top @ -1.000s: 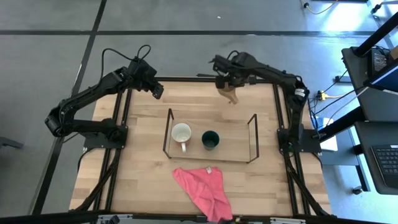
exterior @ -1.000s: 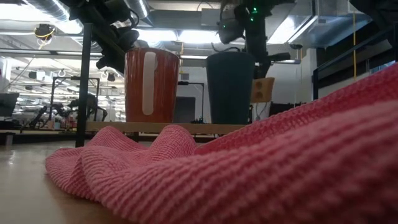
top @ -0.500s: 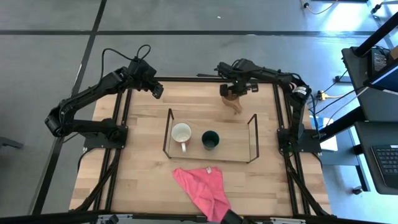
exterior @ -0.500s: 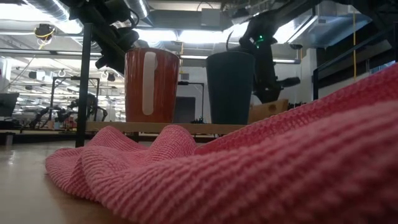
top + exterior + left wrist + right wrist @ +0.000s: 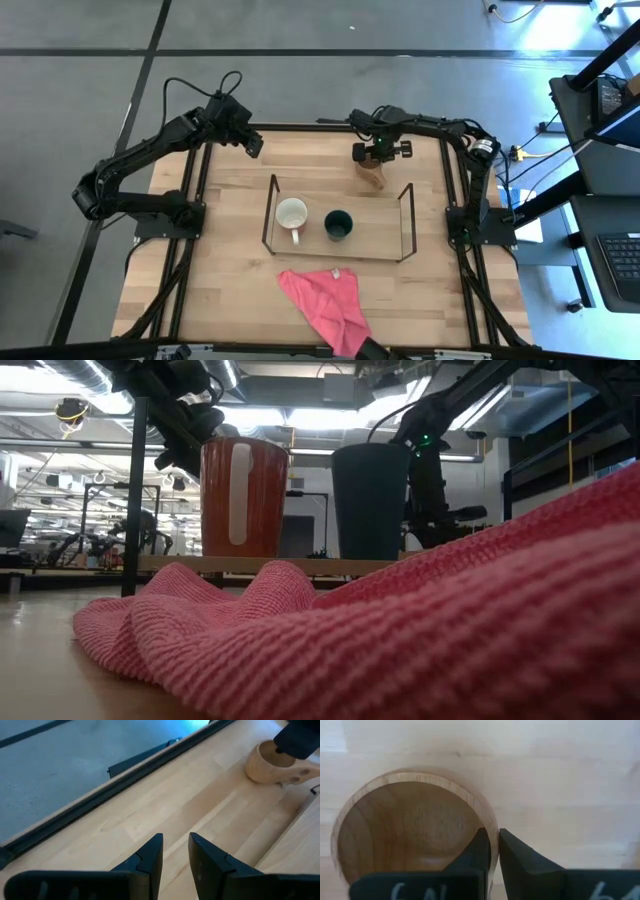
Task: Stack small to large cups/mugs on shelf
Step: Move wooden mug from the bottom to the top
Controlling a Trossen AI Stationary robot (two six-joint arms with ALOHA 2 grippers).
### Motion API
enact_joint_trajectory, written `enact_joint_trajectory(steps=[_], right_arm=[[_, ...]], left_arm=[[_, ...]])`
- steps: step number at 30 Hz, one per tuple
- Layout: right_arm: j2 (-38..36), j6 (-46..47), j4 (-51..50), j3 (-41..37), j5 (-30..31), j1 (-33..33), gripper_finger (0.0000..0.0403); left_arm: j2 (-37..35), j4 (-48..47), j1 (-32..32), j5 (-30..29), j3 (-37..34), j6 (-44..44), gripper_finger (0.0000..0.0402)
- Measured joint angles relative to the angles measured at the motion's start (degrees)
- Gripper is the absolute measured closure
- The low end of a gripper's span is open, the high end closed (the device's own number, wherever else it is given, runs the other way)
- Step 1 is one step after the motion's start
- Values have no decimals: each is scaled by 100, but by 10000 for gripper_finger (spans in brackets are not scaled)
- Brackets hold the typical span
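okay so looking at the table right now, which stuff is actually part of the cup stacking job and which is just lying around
Part of the job:
- wooden cup, on the table behind the shelf, the right gripper at its rim
- red mug, on the shelf
- dark green cup, on the shelf
- shelf

Just lying about:
- pink cloth, in front of the shelf

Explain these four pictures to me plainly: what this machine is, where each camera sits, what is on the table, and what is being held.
It is a robot with two dark arms at a wooden table. One camera looks straight down, one sits at table height, and one rides on each wrist.

On the black wire shelf stand a red mug and a dark green cup. A pink cloth lies nearer the front.

The right gripper is at the rim of a wooden cup behind the shelf, but is not gripping it. The left gripper waits over the table's far left corner, slightly open, holding nothing.
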Motion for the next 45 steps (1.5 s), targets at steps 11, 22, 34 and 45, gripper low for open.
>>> enact_joint_trajectory(steps=[11, 22, 34, 45], right_arm=[[0, -144, -311, 74, 512, -90, 313], [-207, -231, -402, 76, 697, -57, 250], [-2039, -243, 531, 76, 1146, 29, 247], [-3172, 560, -775, 86, 1436, 330, 249]], left_arm=[[0, 654, -13, 186, 0, -44, 315], [15, 1580, -271, 618, 0, -22, 315], [1046, 2727, -487, 1470, 69, -44, 315], [3271, 2839, -985, 2240, 1775, 196, 315]])
